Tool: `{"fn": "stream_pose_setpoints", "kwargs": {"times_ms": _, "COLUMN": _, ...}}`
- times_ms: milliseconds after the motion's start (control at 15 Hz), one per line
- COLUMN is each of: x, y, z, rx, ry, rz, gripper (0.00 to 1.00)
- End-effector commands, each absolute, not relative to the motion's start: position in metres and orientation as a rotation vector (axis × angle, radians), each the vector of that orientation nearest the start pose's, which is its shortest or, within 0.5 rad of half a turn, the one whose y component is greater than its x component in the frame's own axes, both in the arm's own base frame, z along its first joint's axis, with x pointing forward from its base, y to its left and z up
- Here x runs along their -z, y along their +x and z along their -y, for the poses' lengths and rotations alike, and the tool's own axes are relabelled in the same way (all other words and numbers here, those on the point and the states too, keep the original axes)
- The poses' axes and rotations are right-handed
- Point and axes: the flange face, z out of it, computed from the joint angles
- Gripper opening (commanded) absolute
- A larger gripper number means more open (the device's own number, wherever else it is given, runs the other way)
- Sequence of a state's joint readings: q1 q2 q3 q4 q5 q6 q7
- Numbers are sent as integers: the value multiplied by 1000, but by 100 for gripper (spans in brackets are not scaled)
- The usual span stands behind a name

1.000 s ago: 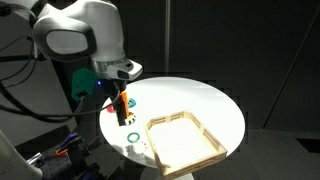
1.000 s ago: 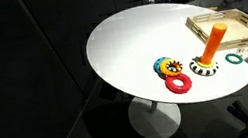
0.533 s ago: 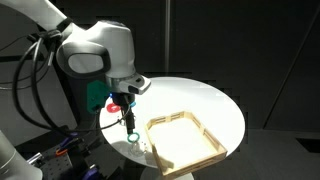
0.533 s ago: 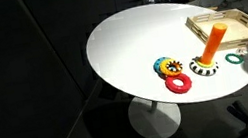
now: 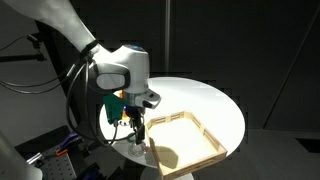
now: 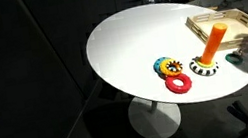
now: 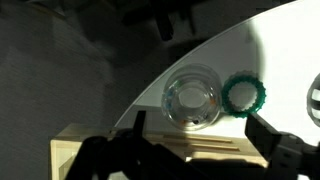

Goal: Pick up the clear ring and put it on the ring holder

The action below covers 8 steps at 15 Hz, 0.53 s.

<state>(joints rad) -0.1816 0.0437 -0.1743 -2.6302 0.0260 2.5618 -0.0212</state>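
The clear ring (image 7: 192,97) lies flat on the white table near its edge, in the middle of the wrist view. A green ring (image 7: 244,94) lies right beside it. My gripper (image 7: 198,135) is open and empty, hovering above the clear ring with a finger on each side. In an exterior view the gripper (image 5: 137,128) hangs over the table's near-left edge beside the wooden tray (image 5: 185,140). The ring holder, an orange peg (image 6: 218,41) on a round base (image 6: 204,64), stands near the green ring (image 6: 234,58).
A red ring (image 6: 178,83) and a yellow and blue ring (image 6: 169,66) lie beside the holder. The pale wooden tray (image 7: 95,150) sits close to the clear ring. The table edge (image 7: 150,85) runs just past the rings, with dark floor beyond.
The arm has come down over the table's edge beside the tray. The gripper now enters the other exterior view at its right side. The rings have not moved.
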Motion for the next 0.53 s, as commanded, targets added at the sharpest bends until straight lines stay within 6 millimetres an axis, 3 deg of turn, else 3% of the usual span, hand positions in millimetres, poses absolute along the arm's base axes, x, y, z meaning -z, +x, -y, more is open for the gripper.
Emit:
{"fn": "stream_pose_setpoints", "kwargs": {"times_ms": 0, "x": -200, "y": 413, "z": 145, "rx": -216, "ry": -3065, "rz": -577, "gripper": 100}}
{"fn": "stream_pose_setpoints", "kwargs": {"times_ms": 467, "x": -163, "y": 413, "z": 132, "rx": -249, "ry": -3081, "rz": -532, "gripper": 100}}
